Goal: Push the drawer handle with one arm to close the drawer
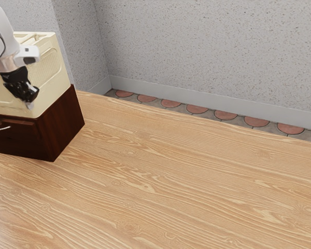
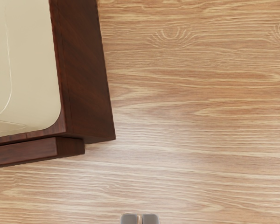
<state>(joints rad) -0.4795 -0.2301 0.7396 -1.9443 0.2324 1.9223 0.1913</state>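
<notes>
Hanging with its fingertips together, or nearly so, the pincer [image 1: 30, 103] has the handle [image 1: 0, 128] below it and toward the exterior view's left, on the near face of the slightly protruding drawer [image 2: 23, 155], so pushing likely means first lowering that way.

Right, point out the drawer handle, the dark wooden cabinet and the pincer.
Drawer handle [image 1: 0, 128]: exterior view, middle of its visible metal curve.
Dark wooden cabinet [image 1: 61, 124]: exterior view, its plain side face, beside the drawer front.
Pincer [image 2: 140, 219]: wrist view, midway between its fingertips.
</notes>
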